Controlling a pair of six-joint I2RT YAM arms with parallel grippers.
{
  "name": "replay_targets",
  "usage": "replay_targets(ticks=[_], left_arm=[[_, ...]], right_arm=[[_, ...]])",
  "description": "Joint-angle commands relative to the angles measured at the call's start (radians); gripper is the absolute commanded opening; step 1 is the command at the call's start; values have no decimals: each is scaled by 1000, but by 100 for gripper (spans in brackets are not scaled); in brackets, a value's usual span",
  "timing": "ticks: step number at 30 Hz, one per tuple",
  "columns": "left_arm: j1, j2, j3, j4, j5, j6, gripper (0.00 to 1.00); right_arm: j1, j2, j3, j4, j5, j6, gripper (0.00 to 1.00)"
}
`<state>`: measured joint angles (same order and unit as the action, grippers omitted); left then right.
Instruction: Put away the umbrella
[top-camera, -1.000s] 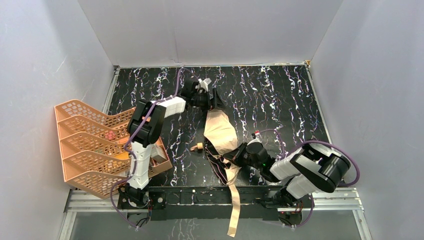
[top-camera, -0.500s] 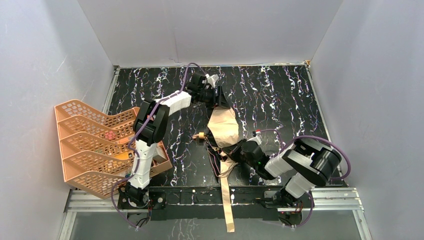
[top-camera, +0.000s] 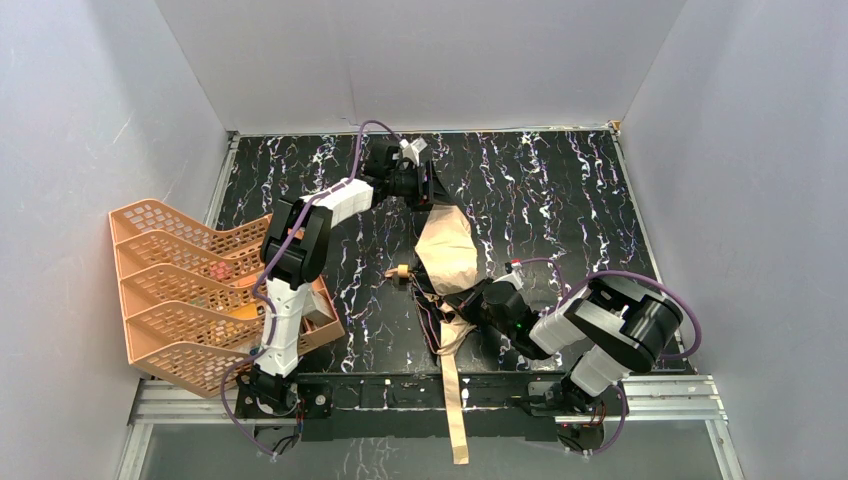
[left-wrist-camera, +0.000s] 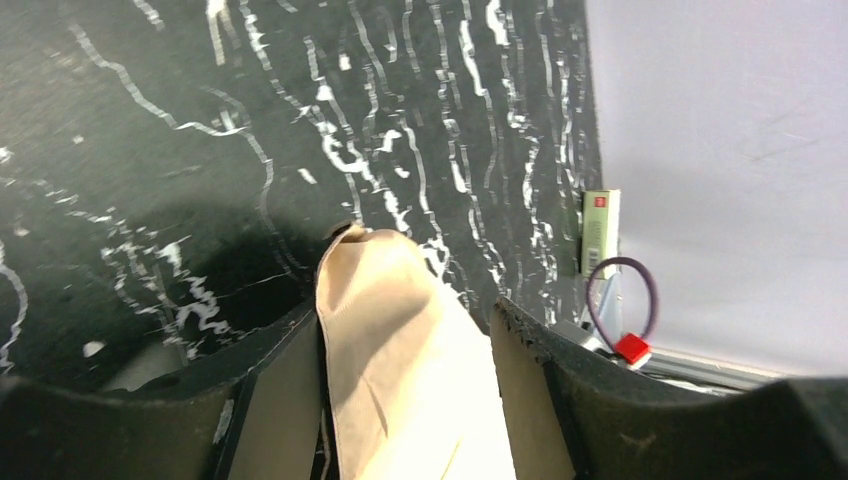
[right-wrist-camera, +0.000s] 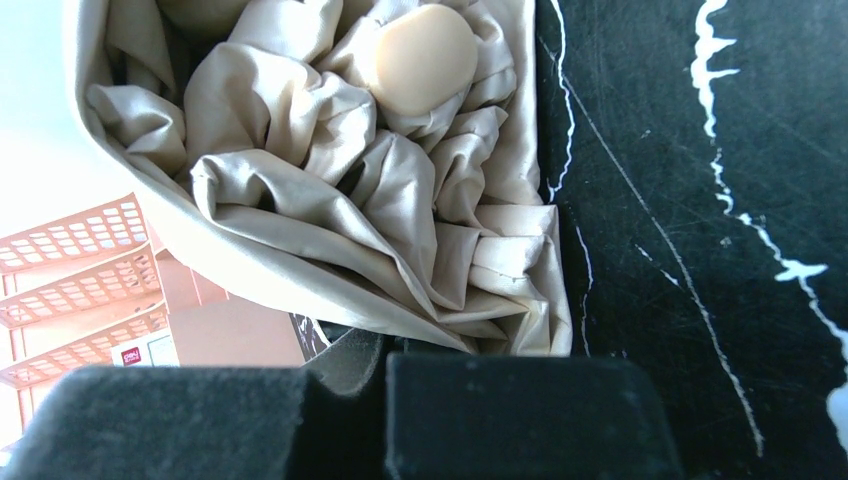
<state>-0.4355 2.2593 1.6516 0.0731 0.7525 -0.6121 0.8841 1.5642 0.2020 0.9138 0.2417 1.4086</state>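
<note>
Though crumpled, one umbrella (top-camera: 447, 255), one rack (top-camera: 170, 290).

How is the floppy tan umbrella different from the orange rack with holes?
The tan fabric folding umbrella is soft and crumpled; the orange plastic mesh rack is stiff and full of holes. The umbrella lies mid-table; the rack stands at the left edge. The umbrella is paler than the rack.

An orange mesh tray rack (top-camera: 190, 290) with several slanted tiers stands at the left edge of the black, white-veined table (top-camera: 560, 200), against the left wall (top-camera: 90, 120). A small red item (top-camera: 218, 270) lies in one tier. A pale box (right-wrist-camera: 240, 330) sits inside the rack, at its right end. A metal rail (top-camera: 680, 400) runs along the near edge.
</note>
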Motion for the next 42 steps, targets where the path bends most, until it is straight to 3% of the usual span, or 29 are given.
replay_targets(ticks=[1,11,19,24,33,36,42], left_arm=[[0,-22,61,70,109,-54,54],[0,10,135,73,122,-77,38],[0,17,164,27,135,-46,8],[-2,-63,106,15,148,-4,7],[-59,-407,-234,23,84,100,0],[-140,-582,-457,26,-16,133,0],[-301,-757,-788,142,-172,81,0]], right_arm=[[0,21,-1,-95,9,-39,0],[-1,40,-6,-81,-11,-41,0],[-1,60,-9,-65,-29,-43,0],[-1,79,-8,-46,-43,-40,0],[-1,99,0,-34,-46,-39,0],[-2,111,7,-32,-55,-39,0],[-1,125,19,-33,-65,-46,0]])
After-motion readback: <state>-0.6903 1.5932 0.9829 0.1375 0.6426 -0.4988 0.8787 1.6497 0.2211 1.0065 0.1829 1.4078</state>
